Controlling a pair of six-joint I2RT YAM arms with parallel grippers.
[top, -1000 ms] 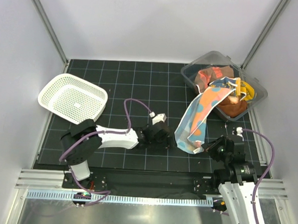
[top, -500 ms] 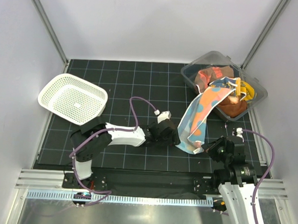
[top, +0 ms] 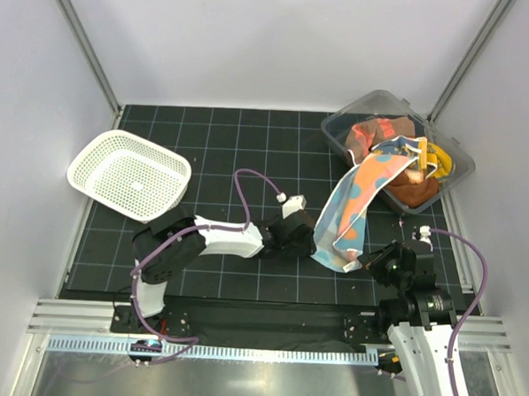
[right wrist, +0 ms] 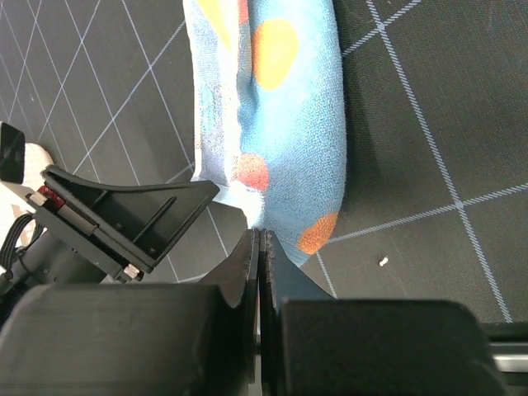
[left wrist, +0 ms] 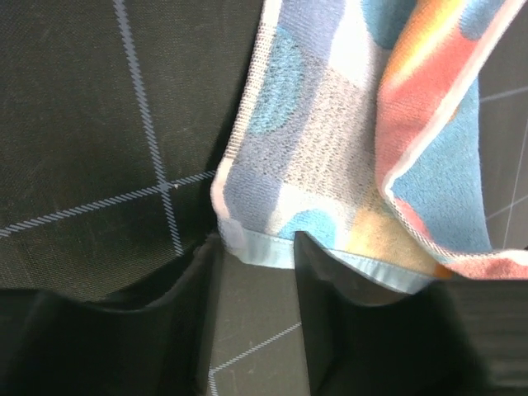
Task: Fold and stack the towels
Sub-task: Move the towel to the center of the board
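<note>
As the left arm [top: 218, 238] lies outstretched, its end effector [left wrist: 256, 247] straddles the towel [left wrist: 330, 124].

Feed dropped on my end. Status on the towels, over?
Right gripper shut on spotted towel, near corner. Left gripper open, straddling the hem beside it. Far end lies in clear bin, may drag other towels.

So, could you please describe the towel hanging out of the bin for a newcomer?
Find the clear plastic bin at the far right corner of the black mat. One towel trails over its near rim down to the mat. It is pale blue with orange and blue spots, and the only one stretched out; the other towels sit bunched inside.
</note>
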